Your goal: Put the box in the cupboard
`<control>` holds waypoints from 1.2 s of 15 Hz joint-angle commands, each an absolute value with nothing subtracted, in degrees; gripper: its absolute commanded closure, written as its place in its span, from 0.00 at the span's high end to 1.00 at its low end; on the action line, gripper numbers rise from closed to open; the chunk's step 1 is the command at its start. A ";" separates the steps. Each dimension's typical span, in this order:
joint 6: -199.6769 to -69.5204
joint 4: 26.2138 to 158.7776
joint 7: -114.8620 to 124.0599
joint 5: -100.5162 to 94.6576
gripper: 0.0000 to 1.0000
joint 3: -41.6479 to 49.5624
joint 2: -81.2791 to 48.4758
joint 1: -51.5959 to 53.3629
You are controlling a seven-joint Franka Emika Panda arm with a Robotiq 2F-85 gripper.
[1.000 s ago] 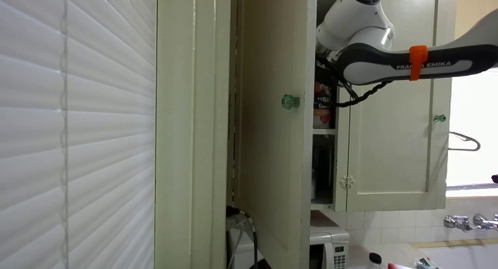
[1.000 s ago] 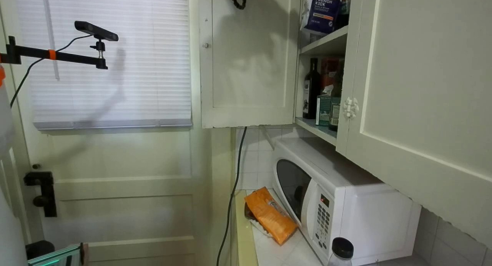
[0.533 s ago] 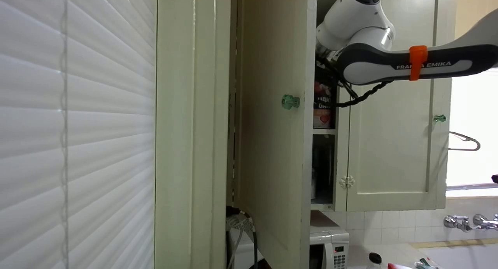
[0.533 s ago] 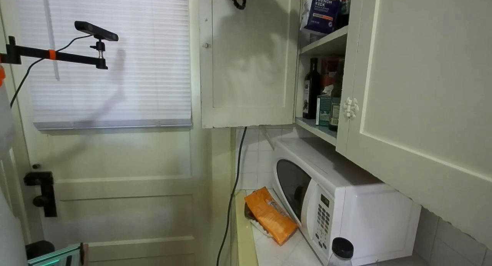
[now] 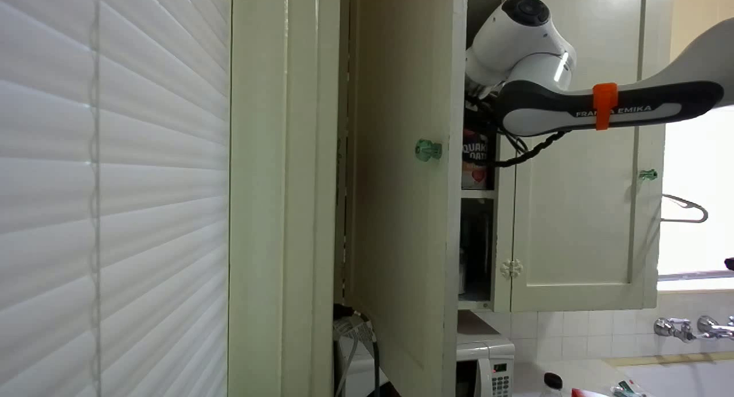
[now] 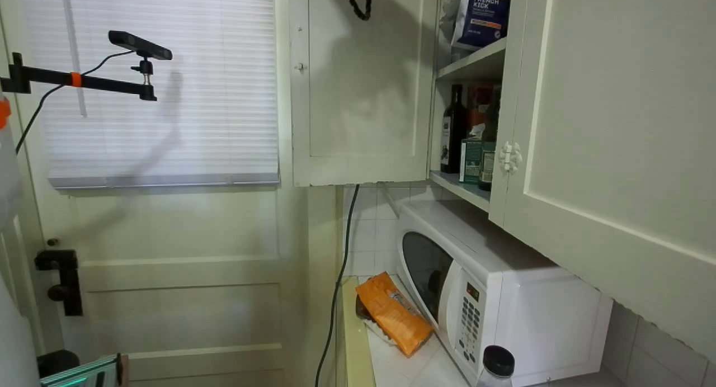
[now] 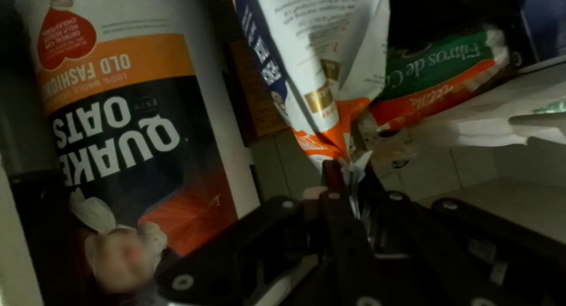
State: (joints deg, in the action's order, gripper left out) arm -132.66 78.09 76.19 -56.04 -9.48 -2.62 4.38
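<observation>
The cream-white cupboard has its panelled door (image 5: 401, 225) standing open, with a green knob (image 5: 428, 150); the door also shows in an exterior view (image 6: 363, 107). A white and navy bag marked French Kick (image 6: 482, 15) is upright at the upper shelf (image 6: 475, 61); whether it rests there is unclear. In the wrist view my gripper (image 7: 351, 175) is shut on the crimped orange-white end of this bag (image 7: 305, 54). The gripper is hidden in both exterior views. My grip is on a bag, not a box; a small green box (image 6: 471, 160) stands on the lower shelf.
A Quaker Oats canister (image 7: 128, 120) stands beside the bag, also visible in an exterior view (image 5: 475, 156). A green-red coffee filter pack (image 7: 435, 76) is on its other side. A dark bottle (image 6: 453, 130) stands below. A microwave (image 6: 551, 320) and orange packet (image 6: 394, 314) are underneath.
The arm has shifted slightly into the cupboard. The bag has moved to the right in an exterior view, farther behind the cupboard frame. More of the oats label is uncovered.
</observation>
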 commanded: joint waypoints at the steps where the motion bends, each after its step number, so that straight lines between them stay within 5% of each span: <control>1: -133.88 77.31 80.52 -60.55 0.03 -8.35 -3.25 3.75; 18: -136.71 78.83 104.43 -84.36 0.03 -5.85 -7.42 4.07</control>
